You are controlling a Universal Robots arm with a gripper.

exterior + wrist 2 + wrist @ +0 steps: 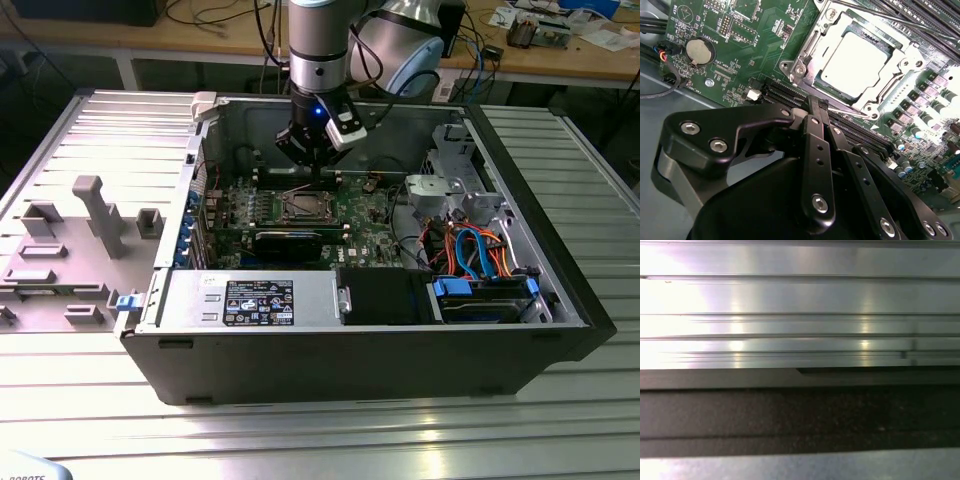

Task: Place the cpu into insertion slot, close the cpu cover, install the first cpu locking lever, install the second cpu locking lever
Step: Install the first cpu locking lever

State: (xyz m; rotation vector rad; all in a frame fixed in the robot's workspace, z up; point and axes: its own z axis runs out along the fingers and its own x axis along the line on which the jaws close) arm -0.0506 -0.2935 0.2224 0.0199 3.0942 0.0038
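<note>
Gripper poised over the seated chip

The black gripper [818, 107], fingers together on nothing, hung just beside the pale-rimmed insertion slot [805, 50], where the dull silver square cpu [856, 64] lay under what looked like the thin metal cpu cover [890, 87]; a careless descent could scrape the green motherboard [740, 30].

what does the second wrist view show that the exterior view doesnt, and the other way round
Second wrist view alone: the cpu seated in the insertion slot, the cpu cover down around it, a coin battery, and the gripper with fingers together just beside the socket.

Exterior view alone: the whole computer case, its drive cables, the power supply and the ribbed table.

Both: the green motherboard, socket and gripper.
</note>
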